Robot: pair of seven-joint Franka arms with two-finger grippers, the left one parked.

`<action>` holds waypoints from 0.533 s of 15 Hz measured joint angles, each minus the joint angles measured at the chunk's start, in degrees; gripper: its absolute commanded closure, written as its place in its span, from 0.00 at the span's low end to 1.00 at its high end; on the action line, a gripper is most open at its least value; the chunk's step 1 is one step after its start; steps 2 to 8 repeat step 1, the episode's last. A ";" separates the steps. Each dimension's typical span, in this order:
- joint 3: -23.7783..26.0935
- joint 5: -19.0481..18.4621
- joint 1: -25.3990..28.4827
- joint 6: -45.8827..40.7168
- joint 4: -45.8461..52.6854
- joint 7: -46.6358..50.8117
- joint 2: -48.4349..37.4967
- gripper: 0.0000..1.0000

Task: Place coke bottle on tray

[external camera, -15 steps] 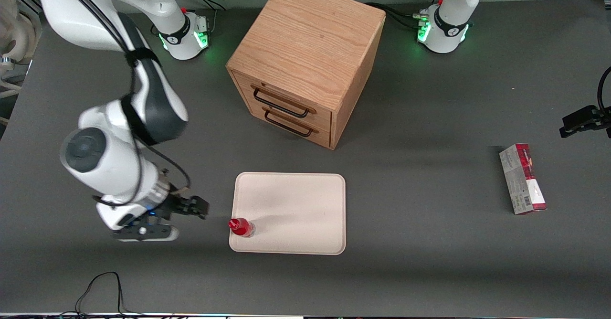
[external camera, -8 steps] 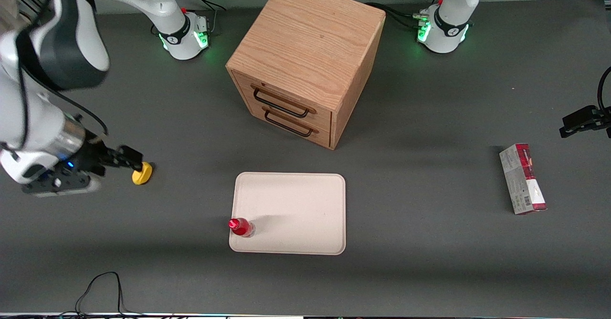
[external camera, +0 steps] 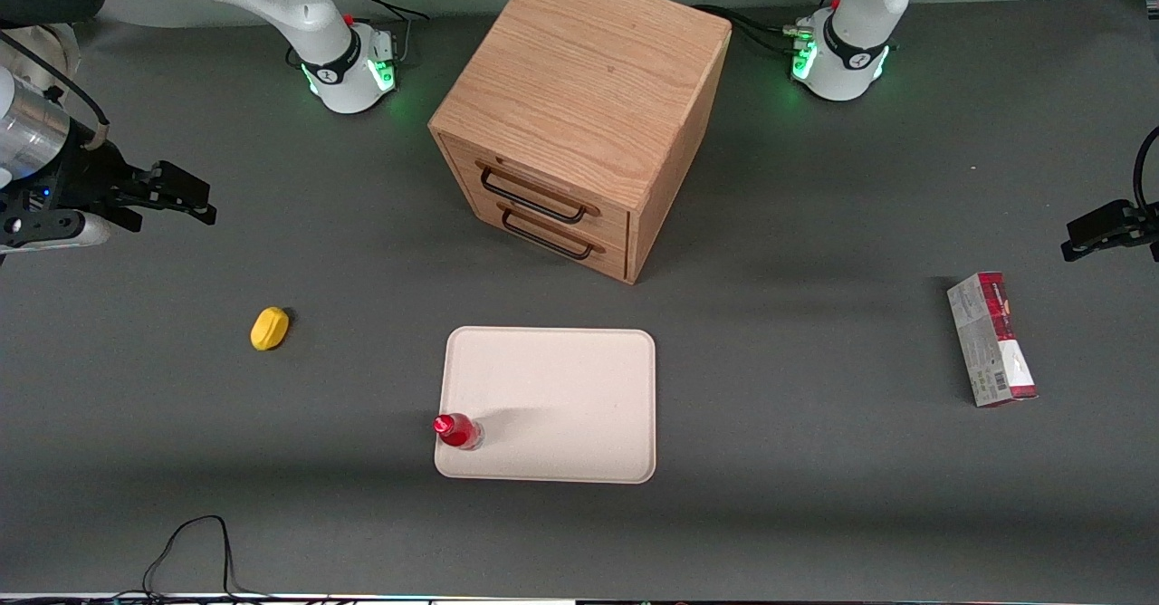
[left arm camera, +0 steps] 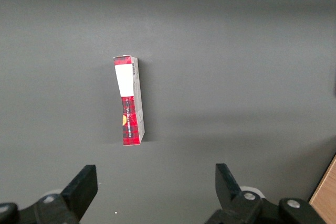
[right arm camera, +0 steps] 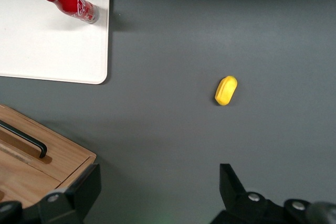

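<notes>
The small red coke bottle (external camera: 457,430) stands upright on the cream-beige tray (external camera: 561,397), at the tray's corner nearest the front camera and toward the working arm's end. It also shows in the right wrist view (right arm camera: 69,3), standing on the tray (right arm camera: 47,45). My right gripper (external camera: 190,197) is open and empty, raised high at the working arm's end of the table, well away from the tray and farther from the front camera than it. In the right wrist view the gripper (right arm camera: 157,192) holds nothing between its fingers.
A small yellow object (external camera: 269,328) lies on the table between the gripper and the tray; it also shows in the right wrist view (right arm camera: 226,90). A wooden two-drawer cabinet (external camera: 579,116) stands at mid-table. A red-and-grey carton box (external camera: 991,339) lies toward the parked arm's end.
My right gripper has drawn away from the bottle, rising and moving toward the working arm's end and away from the front camera. The yellow object came into view. The bottle stayed on the tray.
</notes>
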 measured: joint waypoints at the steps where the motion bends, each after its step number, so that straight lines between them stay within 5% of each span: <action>1: -0.05 0.00 0.00 0.00 -0.10 0.08 0.02 0.00; 8: -0.05 0.00 0.00 0.00 -0.10 0.08 0.02 0.00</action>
